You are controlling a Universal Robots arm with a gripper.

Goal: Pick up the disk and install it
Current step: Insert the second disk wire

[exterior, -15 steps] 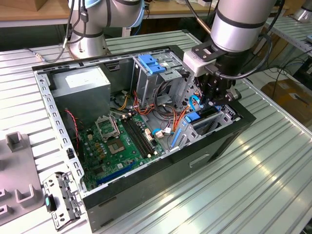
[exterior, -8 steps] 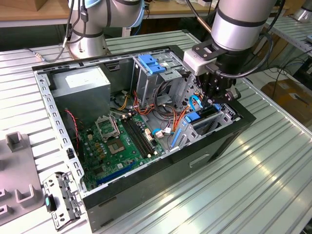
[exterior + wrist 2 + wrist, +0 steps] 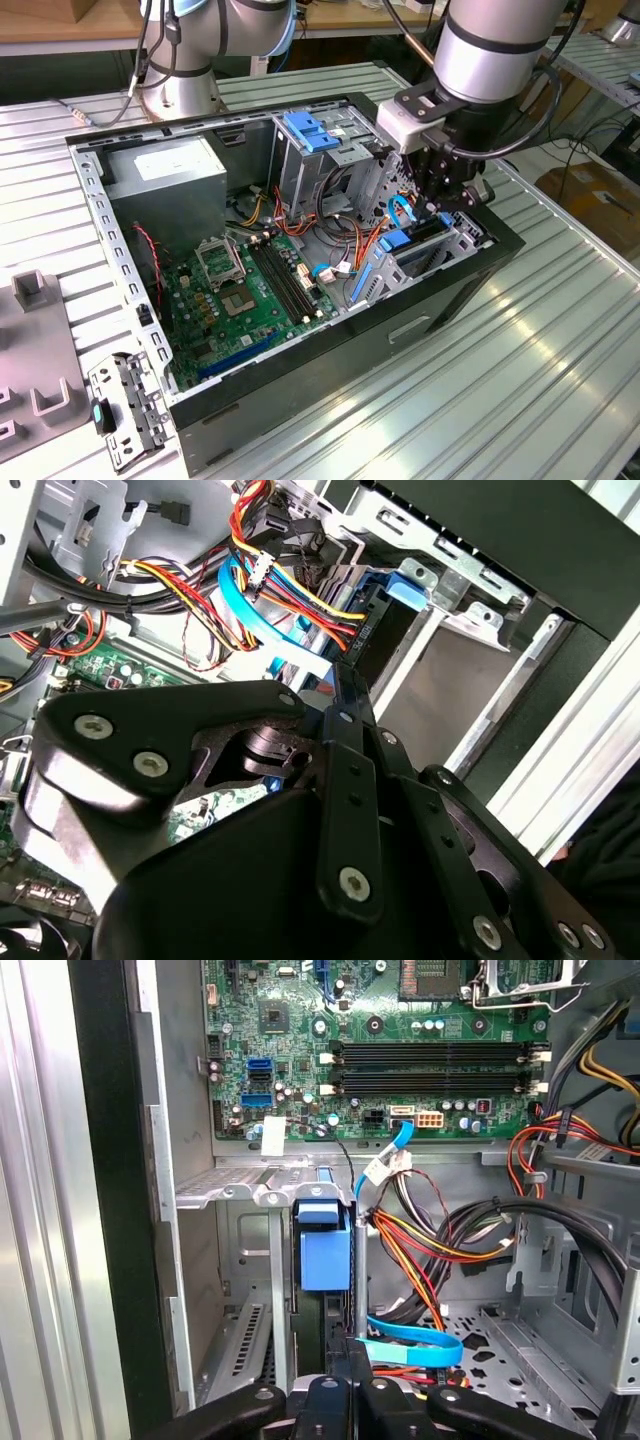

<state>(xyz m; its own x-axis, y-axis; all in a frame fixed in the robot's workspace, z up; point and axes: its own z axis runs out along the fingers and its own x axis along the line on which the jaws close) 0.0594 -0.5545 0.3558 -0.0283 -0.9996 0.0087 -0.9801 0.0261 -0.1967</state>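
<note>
Robotics lab or assembly workshop, probably: an open computer case lies on a ribbed aluminium table, grey fixtures alongside, with benches and loose cables behind.

The disk, blue-railed, stands on edge inside the drive bay.

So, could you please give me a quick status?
Gripper low over the drive bay. Disk on edge inside it, blue carrier showing. Blue cable and wire bundle close alongside.
</note>
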